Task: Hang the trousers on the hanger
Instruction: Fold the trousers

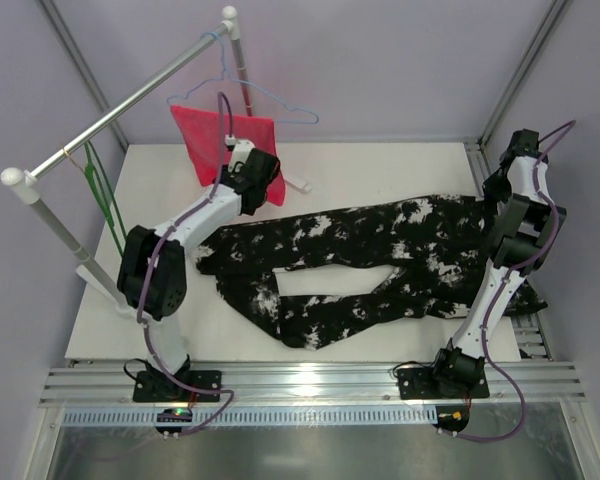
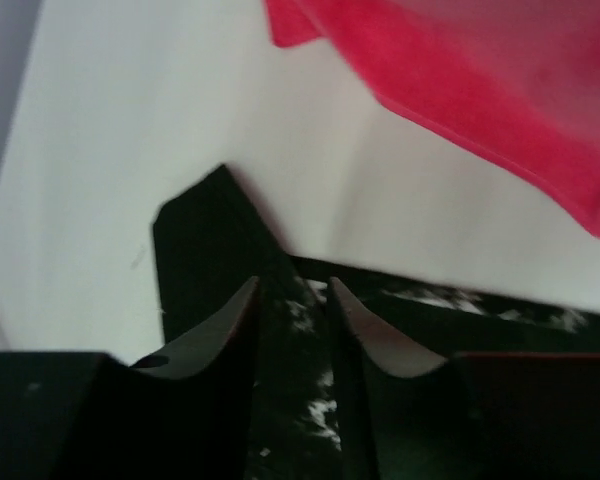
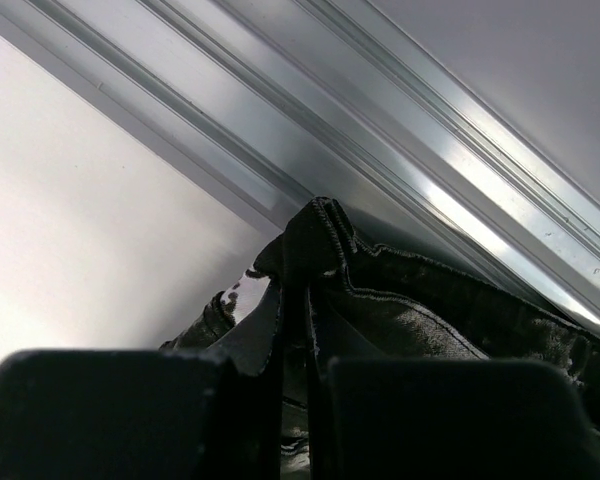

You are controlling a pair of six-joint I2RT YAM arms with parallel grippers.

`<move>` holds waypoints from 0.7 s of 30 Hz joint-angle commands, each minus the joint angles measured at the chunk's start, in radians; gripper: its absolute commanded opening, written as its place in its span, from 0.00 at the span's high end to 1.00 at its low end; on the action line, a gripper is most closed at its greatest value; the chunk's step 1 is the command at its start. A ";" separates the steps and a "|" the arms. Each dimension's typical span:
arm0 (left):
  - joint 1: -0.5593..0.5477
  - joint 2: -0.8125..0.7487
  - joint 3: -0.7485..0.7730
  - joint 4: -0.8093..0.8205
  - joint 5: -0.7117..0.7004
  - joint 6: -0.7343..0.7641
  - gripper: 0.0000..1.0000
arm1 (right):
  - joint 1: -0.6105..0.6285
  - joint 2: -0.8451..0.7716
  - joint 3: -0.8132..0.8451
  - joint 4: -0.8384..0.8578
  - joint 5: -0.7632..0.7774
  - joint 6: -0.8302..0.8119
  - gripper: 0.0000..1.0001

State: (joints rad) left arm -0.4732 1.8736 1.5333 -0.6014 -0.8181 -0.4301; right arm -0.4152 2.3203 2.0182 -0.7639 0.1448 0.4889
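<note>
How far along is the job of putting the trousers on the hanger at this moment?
Done: the trousers lie spread out on the table. In hand: the right gripper is shut on an edge of them, and the left gripper stands open over a corner of them. Left: the hanger hangs on the rail, untouched, so it must be fetched and the trousers put on it.

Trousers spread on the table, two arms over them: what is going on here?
Two robot arms are working on the trousers, which lie flat on the white table. The right gripper is shut on a fold of their edge beside the metal rail. The left gripper has its jaws parted over the opposite end, near the red cloth, gripping nothing. The green hanger hangs from the rack bar, untouched, so the trousers are not yet on it.
</note>
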 commanded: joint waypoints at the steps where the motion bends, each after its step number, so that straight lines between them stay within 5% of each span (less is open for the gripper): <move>1: -0.051 0.013 -0.038 0.071 0.137 0.030 0.72 | -0.062 -0.098 0.005 0.074 0.030 0.046 0.96; 5: -0.054 0.130 -0.018 -0.023 0.090 0.021 0.99 | -0.062 -0.102 -0.003 0.083 0.010 0.043 0.97; 21: 0.021 0.279 -0.022 -0.222 0.010 -0.033 1.00 | -0.063 -0.093 -0.004 0.087 -0.002 0.045 0.96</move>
State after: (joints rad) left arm -0.4736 2.1166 1.4872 -0.7372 -0.7563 -0.4248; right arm -0.4213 2.3100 2.0117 -0.7563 0.1024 0.4984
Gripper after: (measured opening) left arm 0.003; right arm 0.073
